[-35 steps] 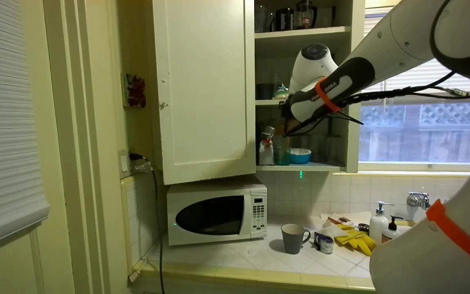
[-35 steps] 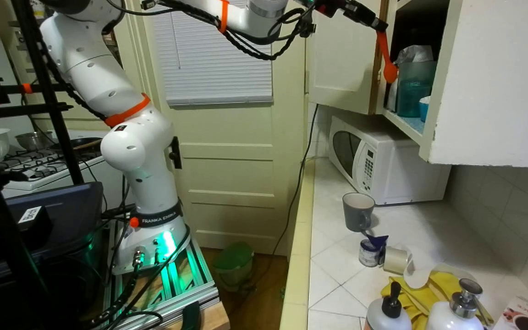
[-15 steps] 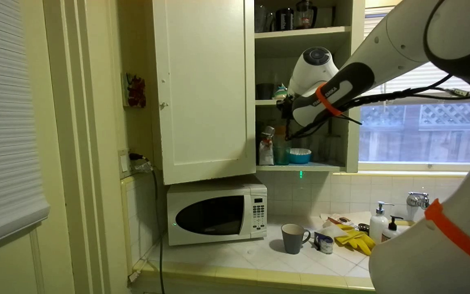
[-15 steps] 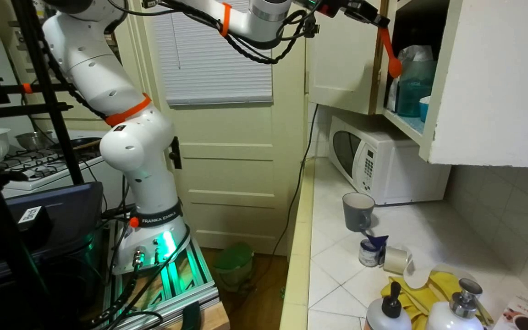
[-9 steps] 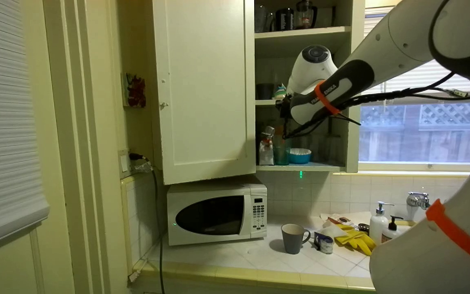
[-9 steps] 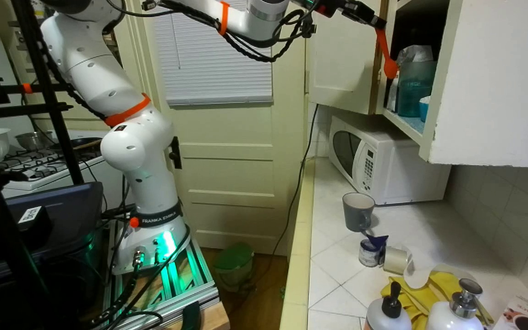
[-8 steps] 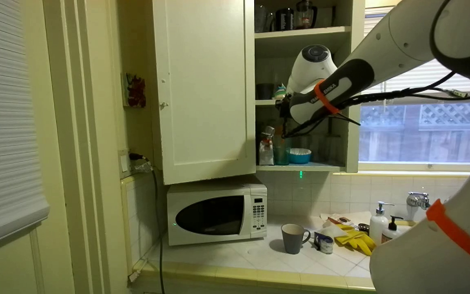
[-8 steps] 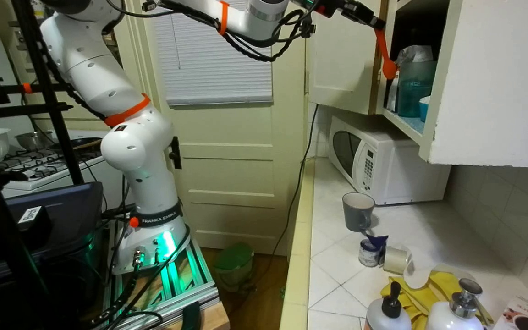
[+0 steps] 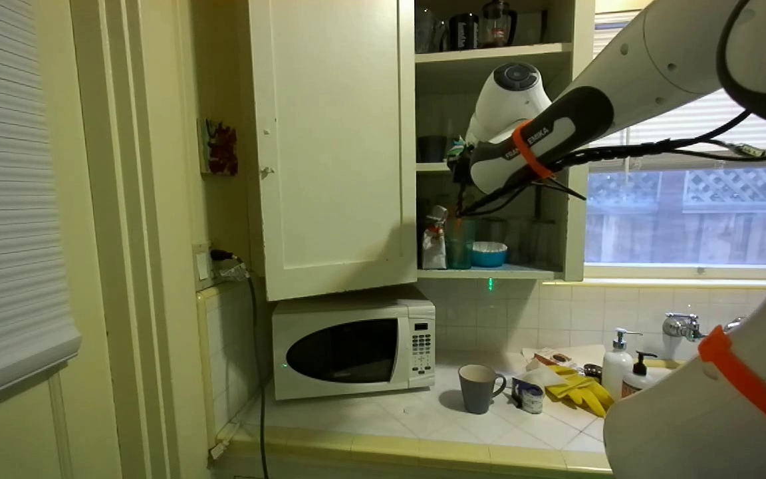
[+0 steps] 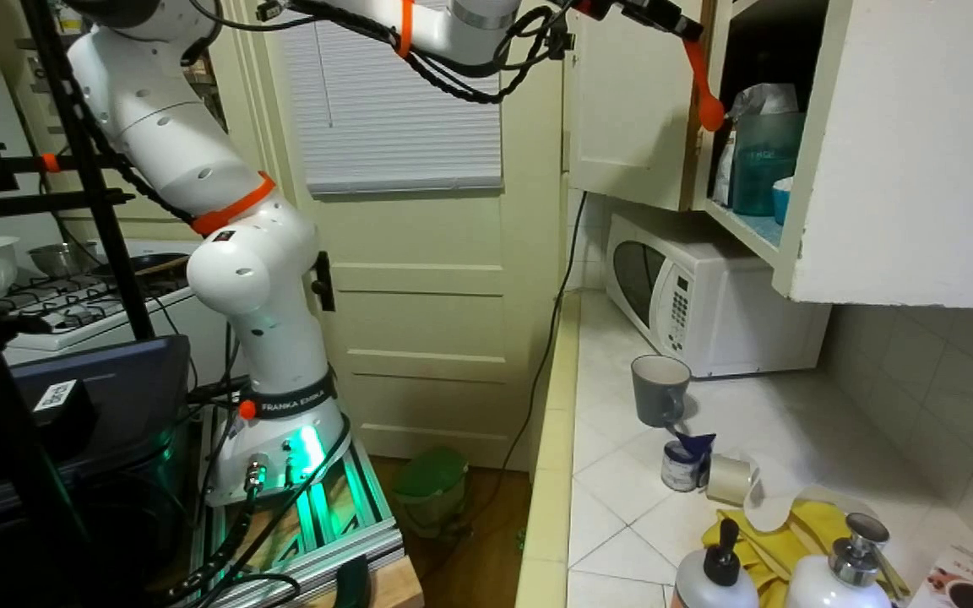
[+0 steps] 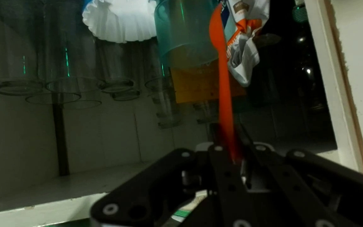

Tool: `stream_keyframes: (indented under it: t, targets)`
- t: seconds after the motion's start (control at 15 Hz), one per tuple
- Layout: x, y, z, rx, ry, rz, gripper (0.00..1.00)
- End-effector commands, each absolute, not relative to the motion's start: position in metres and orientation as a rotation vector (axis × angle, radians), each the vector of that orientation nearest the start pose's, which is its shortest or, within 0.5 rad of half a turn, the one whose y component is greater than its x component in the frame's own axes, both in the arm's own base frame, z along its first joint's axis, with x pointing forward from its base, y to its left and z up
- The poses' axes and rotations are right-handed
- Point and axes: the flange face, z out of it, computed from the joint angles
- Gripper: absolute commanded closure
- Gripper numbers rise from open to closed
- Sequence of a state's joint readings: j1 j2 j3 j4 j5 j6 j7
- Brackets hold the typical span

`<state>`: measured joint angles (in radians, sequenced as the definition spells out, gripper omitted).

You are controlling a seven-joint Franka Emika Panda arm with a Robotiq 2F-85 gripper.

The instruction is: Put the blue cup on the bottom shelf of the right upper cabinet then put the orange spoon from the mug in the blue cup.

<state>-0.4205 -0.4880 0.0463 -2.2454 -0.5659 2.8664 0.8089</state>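
The orange spoon (image 10: 701,78) hangs bowl down from my gripper (image 10: 689,30), just outside the cabinet opening. My gripper (image 11: 228,135) is shut on its handle in the wrist view, where the spoon (image 11: 223,78) points at the cup's side. The blue cup (image 10: 762,169) stands upright on the bottom shelf (image 10: 744,226) of the right upper cabinet (image 9: 576,219). The cup also shows in the wrist view (image 11: 181,34). The spoon's bowl is about level with the cup's rim and apart from it in an exterior view. The grey mug (image 9: 477,391) stands on the counter.
A silver bag (image 9: 434,243) stands beside the cup and a low blue dish (image 9: 489,254) on its other side. Clear glasses (image 11: 71,63) stand farther along the shelf. The open cabinet door (image 9: 336,146) and a higher shelf (image 9: 436,167) border the opening. A microwave (image 9: 356,352) stands below.
My gripper has moved up and back, away from the cabinet, with the spoon in it. The spoon's bowl has risen from below the cup's rim. The cup and mug have not moved.
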Motion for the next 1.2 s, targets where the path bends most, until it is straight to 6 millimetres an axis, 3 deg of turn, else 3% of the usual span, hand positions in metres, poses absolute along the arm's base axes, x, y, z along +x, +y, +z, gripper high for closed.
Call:
stream_keyframes:
  t: [0.0, 0.6, 1.13]
  targets:
    - [0.425, -0.131, 0.695, -2.577, 1.019, -1.858, 0.97]
    - [0.420, -0.152, 0.713, -2.502, 1.098, -1.923, 0.97]
    - [0.430, -0.180, 0.697, -2.492, 1.112, -1.911, 0.97]
